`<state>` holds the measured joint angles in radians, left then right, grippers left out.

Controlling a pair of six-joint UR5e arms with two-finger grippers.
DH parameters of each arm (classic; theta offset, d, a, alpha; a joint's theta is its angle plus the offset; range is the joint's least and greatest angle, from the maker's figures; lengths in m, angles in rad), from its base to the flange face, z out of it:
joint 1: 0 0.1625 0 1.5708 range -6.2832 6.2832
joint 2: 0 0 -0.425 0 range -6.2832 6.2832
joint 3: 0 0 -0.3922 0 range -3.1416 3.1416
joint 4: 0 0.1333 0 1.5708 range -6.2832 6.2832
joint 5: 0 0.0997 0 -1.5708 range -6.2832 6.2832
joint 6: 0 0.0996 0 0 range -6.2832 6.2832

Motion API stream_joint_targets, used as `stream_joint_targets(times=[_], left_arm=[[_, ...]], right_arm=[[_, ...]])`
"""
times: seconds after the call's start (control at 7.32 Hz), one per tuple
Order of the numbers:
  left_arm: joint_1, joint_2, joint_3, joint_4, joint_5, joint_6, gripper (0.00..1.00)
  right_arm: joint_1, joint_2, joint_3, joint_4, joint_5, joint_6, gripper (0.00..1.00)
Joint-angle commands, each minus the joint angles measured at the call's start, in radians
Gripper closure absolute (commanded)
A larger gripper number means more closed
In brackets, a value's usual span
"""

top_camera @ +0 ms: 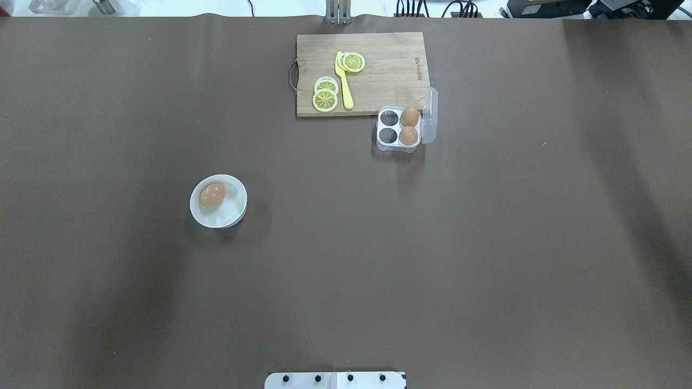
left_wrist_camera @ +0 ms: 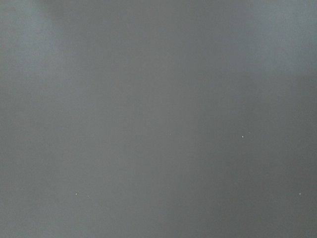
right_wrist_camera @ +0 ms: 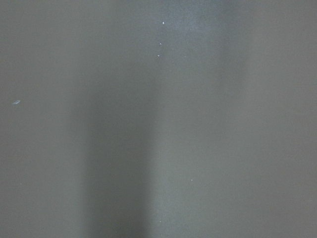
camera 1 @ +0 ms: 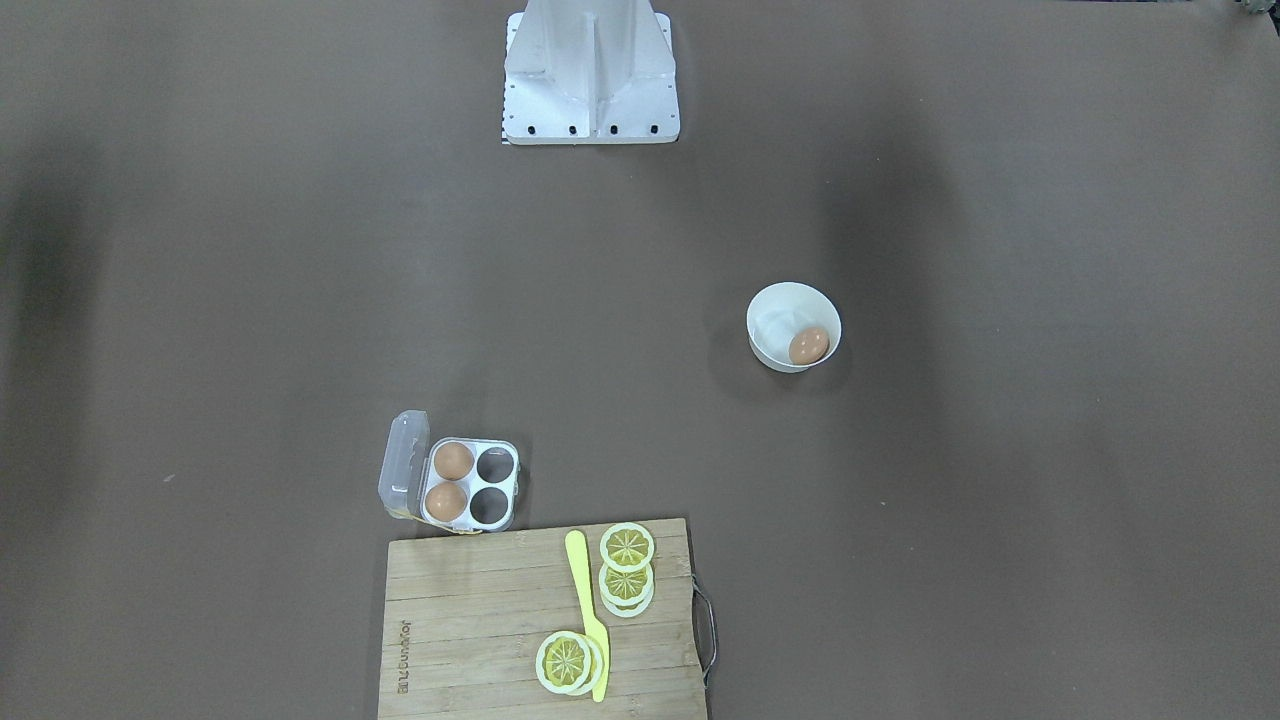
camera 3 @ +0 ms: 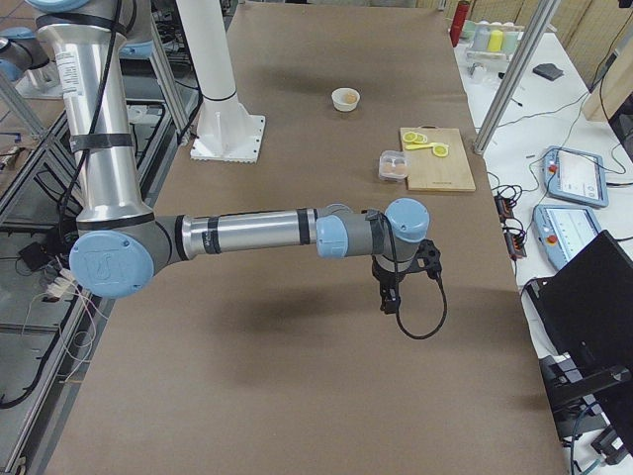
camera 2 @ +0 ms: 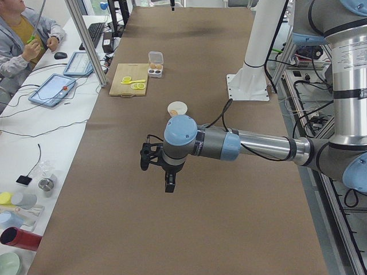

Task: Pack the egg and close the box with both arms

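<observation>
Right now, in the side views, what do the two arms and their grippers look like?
The left arm and the right arm are alike: silver tubes, grey joints with light-blue caps, a white printed label on the upright link. The left gripper and the right gripper are small and black, and a black cable loops at each wrist.

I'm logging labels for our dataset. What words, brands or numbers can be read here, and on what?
Cutting board, burnt-in brand mark: letters visible, too blurred to quote.
Left arm, printed sticker: too small to read.
Right arm, printed sticker: too small to read.
Nothing else legible.
</observation>
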<state>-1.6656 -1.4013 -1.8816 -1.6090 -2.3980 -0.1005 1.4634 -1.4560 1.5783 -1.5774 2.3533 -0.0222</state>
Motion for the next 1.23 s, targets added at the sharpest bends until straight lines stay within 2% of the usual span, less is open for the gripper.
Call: stream_joint_targets(times=[0.0, 0.41, 0.82, 1.09], left_arm=[[0.001, 0.021, -0.016, -0.005, 0.000, 0.010, 0.02], [0.000, 0.027, -0.010, -0.006, -0.004, 0.010, 0.02], [0.000, 0.044, -0.051, -0.011, -0.013, 0.004, 0.02], [0.001, 0.042, -0.047, -0.037, -0.079, 0.010, 0.02]], right_arm=[[0.000, 0.000, -0.003, -0.006, -0.057, -0.010, 0.00], [0.003, -0.010, 0.000, -0.003, -0.051, -0.009, 0.00], [0.003, -0.017, -0.001, 0.000, -0.051, -0.001, 0.00], [0.003, -0.018, 0.000, 0.000, -0.046, -0.001, 0.00]])
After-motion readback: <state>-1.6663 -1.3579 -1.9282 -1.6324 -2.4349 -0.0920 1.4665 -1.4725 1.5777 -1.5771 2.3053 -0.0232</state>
